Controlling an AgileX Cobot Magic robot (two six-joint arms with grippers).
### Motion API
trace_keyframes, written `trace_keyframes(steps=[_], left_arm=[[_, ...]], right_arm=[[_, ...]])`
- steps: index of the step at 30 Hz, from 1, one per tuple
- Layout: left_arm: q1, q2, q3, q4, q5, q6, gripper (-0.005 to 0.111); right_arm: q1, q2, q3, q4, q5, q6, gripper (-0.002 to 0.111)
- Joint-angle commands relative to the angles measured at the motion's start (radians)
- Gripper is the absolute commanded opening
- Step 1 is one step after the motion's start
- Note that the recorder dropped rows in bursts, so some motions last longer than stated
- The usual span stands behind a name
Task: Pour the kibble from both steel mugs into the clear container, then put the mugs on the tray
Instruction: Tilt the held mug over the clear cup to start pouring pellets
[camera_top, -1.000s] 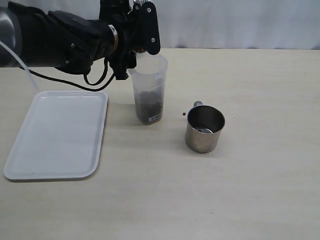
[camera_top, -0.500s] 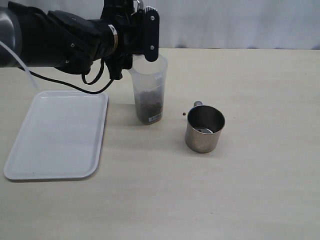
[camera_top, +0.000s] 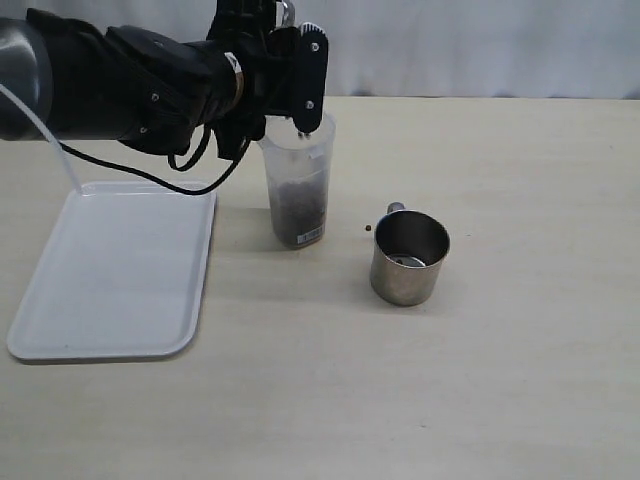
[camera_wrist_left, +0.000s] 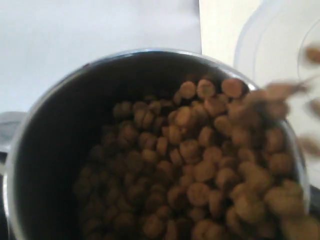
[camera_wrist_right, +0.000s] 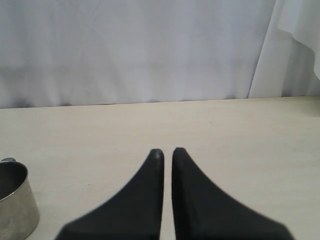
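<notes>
Exterior view: left hand (camera_top: 290, 85) clamps the tipped mug (camera_wrist_left: 60, 150) over the clear container (camera_top: 298, 170), kibble (camera_wrist_left: 200, 170) spilling off its lip; second mug (camera_top: 408, 260) upright on the worktop (camera_top: 520, 380) nearby, right hand (camera_wrist_right: 166, 152) pressed together, tray (camera_top: 110, 270) well apart

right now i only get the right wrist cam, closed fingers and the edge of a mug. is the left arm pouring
Observer: Yes. The left gripper holds a tipped mug over the clear container, and kibble is sliding over the mug's lip.
Operator: how full is the container
Observer: The kibble inside reaches a little under halfway up.
Operator: anything spilled
Observer: One stray pellet lies on the table, between the container and the other mug.
</notes>
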Motion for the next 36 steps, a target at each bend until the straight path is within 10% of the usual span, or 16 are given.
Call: trace_keyframes(steps=[1, 36], left_arm=[[-0.004, -0.006, -0.010, 0.013, 0.021, 0.007, 0.000], [-0.004, -0.006, -0.010, 0.013, -0.006, 0.238, 0.000]], right_arm=[[-0.007, -0.004, 0.004, -0.003, 0.003, 0.000, 0.005], [-0.007, -0.004, 0.004, -0.003, 0.003, 0.000, 0.005]])
